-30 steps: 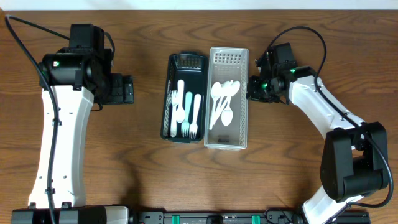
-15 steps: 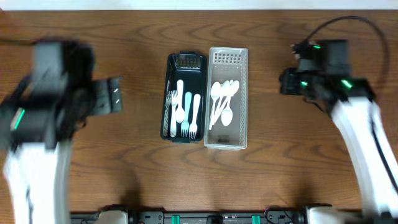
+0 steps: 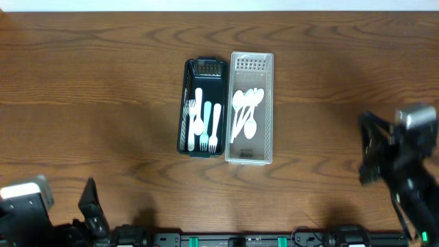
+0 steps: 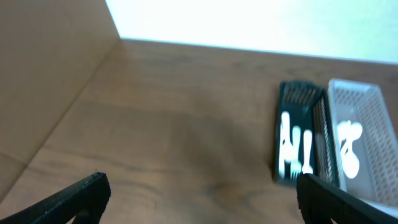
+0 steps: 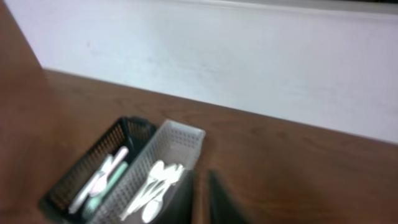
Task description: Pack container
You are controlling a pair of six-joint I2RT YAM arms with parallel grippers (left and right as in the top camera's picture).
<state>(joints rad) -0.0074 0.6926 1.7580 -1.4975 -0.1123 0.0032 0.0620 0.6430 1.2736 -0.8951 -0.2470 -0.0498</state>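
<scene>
Tabletop (image 3: 103,103) holds black basket (image 3: 206,63), clear basket (image 3: 252,63); side-by-side, lengthwise near-to-far.

Wooden tabletop (image 4: 186,124), view blurred.
Dark basket (image 4: 301,93), toward the far edge: white and pale forks (image 4: 292,146), apparently lying lengthwise.
White basket (image 4: 373,106), set against the dark one's right side: white spoons (image 4: 349,146).
Left gripper (image 4: 202,190): two black fingers (image 4: 81,193) over the near side, spread wide, holding nothing.

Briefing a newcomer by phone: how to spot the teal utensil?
On the brown wooden table, find the black mesh basket beside the white plastic basket. Among its white plastic forks, the pale teal plastic utensil alone is coloured.
</scene>
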